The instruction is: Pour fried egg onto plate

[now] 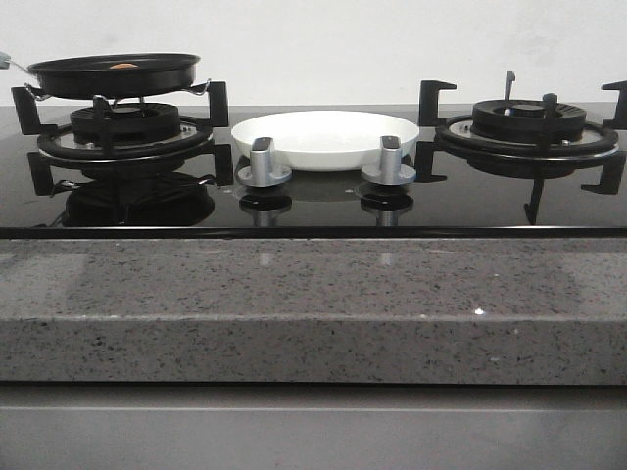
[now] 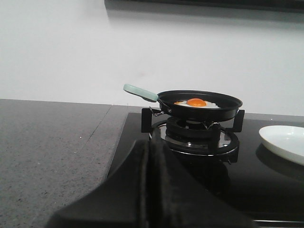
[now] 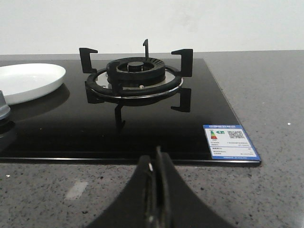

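The fried egg [image 2: 196, 103], white with an orange yolk, lies in a black frying pan [image 2: 199, 105] with a pale green handle [image 2: 140, 92]. The pan stands on the left burner [image 1: 125, 125]; only a bit of yolk [image 1: 123, 67] shows in the front view. The white plate [image 1: 325, 137] sits on the hob between the burners, behind two knobs; it also shows in the left wrist view [image 2: 284, 142] and the right wrist view [image 3: 28, 80]. My left gripper [image 2: 149, 147] is shut and empty, short of the pan. My right gripper [image 3: 156, 159] is shut and empty over the counter's front edge. Neither gripper shows in the front view.
The right burner [image 3: 137, 78] with black pan supports stands bare. Two silver knobs [image 1: 264, 166] [image 1: 389, 163] rise in front of the plate. A label [image 3: 230, 141] is stuck on the glass hob's right front corner. Grey speckled counter [image 1: 313, 304] surrounds the hob.
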Controlling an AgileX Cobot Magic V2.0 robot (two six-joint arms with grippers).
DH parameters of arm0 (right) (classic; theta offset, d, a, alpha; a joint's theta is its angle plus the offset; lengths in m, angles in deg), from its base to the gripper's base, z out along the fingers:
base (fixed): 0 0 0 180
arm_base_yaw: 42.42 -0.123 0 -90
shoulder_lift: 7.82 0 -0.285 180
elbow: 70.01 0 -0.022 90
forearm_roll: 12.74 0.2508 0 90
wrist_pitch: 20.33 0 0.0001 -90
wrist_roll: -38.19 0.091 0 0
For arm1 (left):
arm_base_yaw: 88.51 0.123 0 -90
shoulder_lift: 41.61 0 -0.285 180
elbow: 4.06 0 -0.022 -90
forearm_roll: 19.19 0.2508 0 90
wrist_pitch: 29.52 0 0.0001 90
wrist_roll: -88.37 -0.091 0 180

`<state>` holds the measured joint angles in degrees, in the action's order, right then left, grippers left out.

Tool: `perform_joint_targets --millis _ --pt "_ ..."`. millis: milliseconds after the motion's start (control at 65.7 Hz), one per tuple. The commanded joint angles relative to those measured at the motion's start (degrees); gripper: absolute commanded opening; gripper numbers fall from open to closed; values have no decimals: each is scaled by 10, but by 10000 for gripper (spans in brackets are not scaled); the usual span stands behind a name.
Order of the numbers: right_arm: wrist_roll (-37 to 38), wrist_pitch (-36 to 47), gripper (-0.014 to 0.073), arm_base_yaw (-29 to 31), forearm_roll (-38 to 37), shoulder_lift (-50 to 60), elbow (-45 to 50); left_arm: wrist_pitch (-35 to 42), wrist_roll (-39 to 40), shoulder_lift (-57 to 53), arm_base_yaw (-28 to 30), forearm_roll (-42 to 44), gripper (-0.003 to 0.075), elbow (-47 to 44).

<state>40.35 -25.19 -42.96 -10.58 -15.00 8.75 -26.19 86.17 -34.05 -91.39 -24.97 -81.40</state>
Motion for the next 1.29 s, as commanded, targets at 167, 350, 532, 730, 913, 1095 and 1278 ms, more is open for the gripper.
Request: perform_joint_targets --millis 167,350,532,730,913,1095,1278 --pt "-3 33 -69 2 -7 7 -110 -46 1 -5 2 -17 -20 120" --pt "-3 -49 -69 2 -8 -42 -234 -142 1 22 2 -17 -20 244" --pt "-3 -135 -69 2 -8 -136 -361 -235 1 103 2 -14 -20 364" --pt "-3 -203 -69 2 -8 -229 -447 -334 1 213 2 -14 -20 457" --pt "-3 -207 -69 2 -8 -272 -448 -346 1 259 2 -14 -20 451" --pt "-3 -206 -69 2 -7 -283 -448 -344 1 288 2 -16 -20 445" --pt "-3 -207 -69 2 -7 -283 -448 -345 1 294 2 -16 -20 445"
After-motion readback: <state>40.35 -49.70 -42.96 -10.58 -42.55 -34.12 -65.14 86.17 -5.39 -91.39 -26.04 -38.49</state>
